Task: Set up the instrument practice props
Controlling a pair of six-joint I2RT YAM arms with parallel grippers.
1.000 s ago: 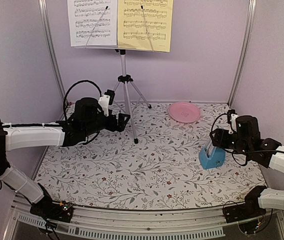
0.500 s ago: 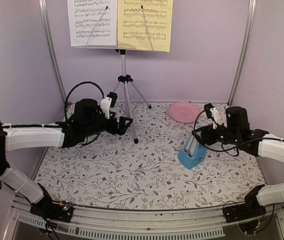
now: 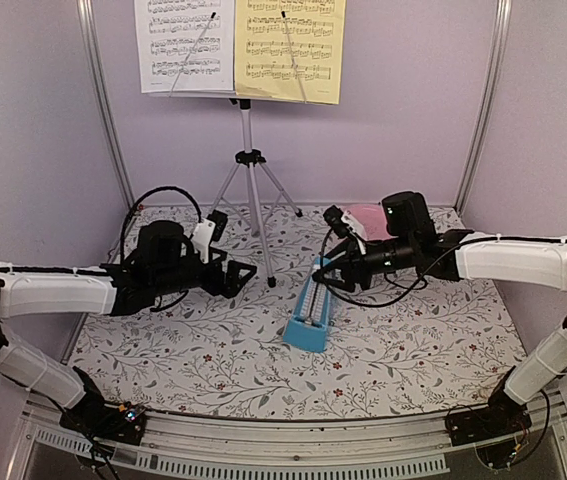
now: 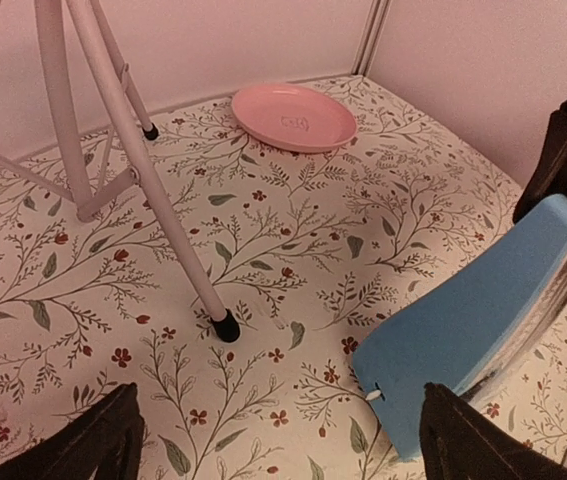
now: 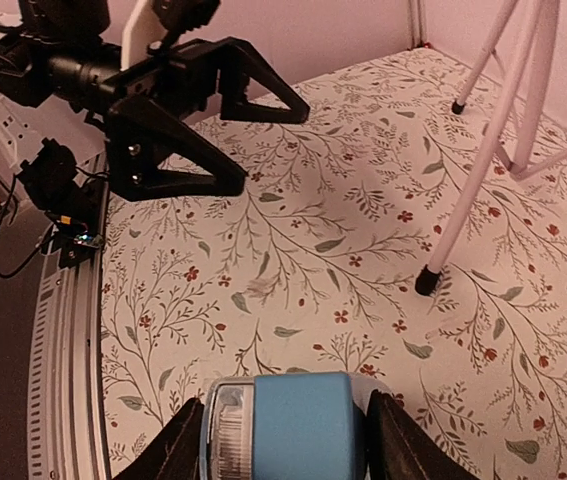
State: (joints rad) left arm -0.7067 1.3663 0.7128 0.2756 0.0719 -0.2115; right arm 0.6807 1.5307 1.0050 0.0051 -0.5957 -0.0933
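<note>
The small blue metronome (image 3: 311,314) hangs tilted over the middle of the floral mat, its top pinched in my right gripper (image 3: 324,274). In the right wrist view the blue body (image 5: 288,425) fills the gap between both fingers (image 5: 177,452). One of its long sides faces my left gripper (image 4: 278,455), which is open and empty just left of it. I cannot tell whether its lower edge touches the mat. The silver tripod music stand (image 3: 250,160) stands at the back, with a white sheet (image 3: 183,45) and a yellow sheet (image 3: 288,50) side by side on its desk.
A pink round plate (image 3: 368,215) lies at the back right, partly behind my right arm. One tripod leg (image 4: 163,200) slants down to a black foot (image 3: 271,282) between the two grippers. Purple walls and metal posts (image 3: 103,110) close in the sides.
My right gripper has carried the metronome from the right side of the mat to the middle, tilting it. The left gripper has shifted slightly nearer and stays open.
</note>
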